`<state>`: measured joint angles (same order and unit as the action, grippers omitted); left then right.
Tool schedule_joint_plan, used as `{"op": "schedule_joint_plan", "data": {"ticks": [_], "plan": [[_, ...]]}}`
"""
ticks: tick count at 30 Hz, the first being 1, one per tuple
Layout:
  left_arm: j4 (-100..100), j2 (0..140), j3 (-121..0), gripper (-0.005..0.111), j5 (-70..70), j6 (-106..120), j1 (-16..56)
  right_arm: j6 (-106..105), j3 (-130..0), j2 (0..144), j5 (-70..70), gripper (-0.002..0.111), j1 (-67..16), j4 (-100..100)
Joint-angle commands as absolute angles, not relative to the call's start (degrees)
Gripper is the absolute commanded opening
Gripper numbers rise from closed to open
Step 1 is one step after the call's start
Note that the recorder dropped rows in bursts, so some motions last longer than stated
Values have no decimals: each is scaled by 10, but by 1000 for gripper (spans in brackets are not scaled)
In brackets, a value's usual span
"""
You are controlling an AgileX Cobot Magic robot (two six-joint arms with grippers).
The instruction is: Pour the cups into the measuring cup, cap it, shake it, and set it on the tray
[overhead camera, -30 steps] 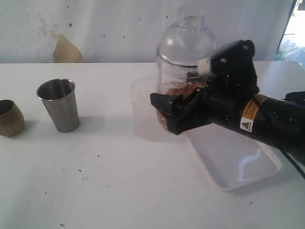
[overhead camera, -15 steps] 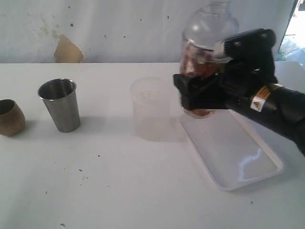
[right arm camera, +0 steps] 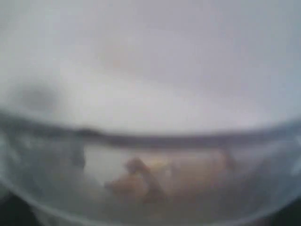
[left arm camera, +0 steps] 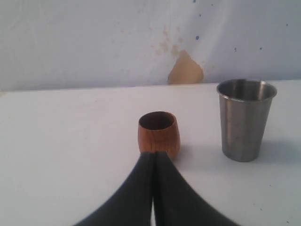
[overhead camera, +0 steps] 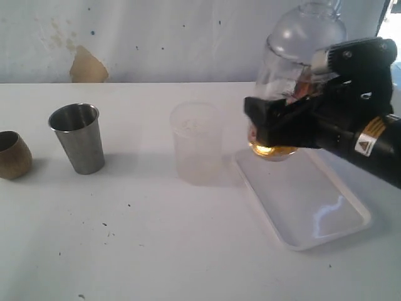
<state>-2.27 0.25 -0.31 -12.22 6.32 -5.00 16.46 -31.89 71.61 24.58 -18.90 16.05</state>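
My right gripper (overhead camera: 280,127) is shut on the measuring cup (overhead camera: 283,75), a clear cup with a domed clear cap and brown bits inside. The cup leans a little, its base in the air, well clear of the far end of the white tray (overhead camera: 301,204). In the right wrist view the cup wall (right arm camera: 155,141) fills the blurred picture, with brown bits (right arm camera: 160,181) behind it. The steel tumbler (overhead camera: 78,138) and the wooden cup (overhead camera: 12,153) stand at the left. My left gripper (left arm camera: 154,153) is shut and empty, above and well back from the wooden cup (left arm camera: 159,133), with the tumbler (left arm camera: 244,120) beside it.
A frosted, unmarked cup (overhead camera: 195,143) stands upright on the white table between the tumbler and the tray, close to the held cup. A wall (overhead camera: 156,37) with a tan patch runs along the table's far edge.
My right gripper has carried the capped measuring cup to the right, from beside the frosted cup to over the tray's far end. The cups at the left have not moved.
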Motion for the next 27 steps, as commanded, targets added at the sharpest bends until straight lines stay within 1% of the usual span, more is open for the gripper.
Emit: {"op": "schedule_joint_plan", "data": {"ticks": [1,2,5,8,12,16,20,27], "plan": [[-21,0,0,1,-116,63,-50,104,-331,712,294,0,-182,64],[-21,0,0,1,-116,63,-50,81,-333,716,292,0,-173,47],[-21,0,0,1,-116,63,-50,77,-334,718,272,0,-169,117],[-21,0,0,1,-116,63,-50,52,-342,729,257,0,-160,124],[-21,0,0,1,-116,63,-50,-4,-374,759,223,0,-126,124],[-21,0,0,1,-116,63,-50,-68,-420,797,159,0,-109,124],[-21,0,0,1,-116,63,-50,-209,-457,828,133,0,-109,124],[-21,0,0,1,-116,63,-50,-289,-510,879,92,0,-108,124]]}}
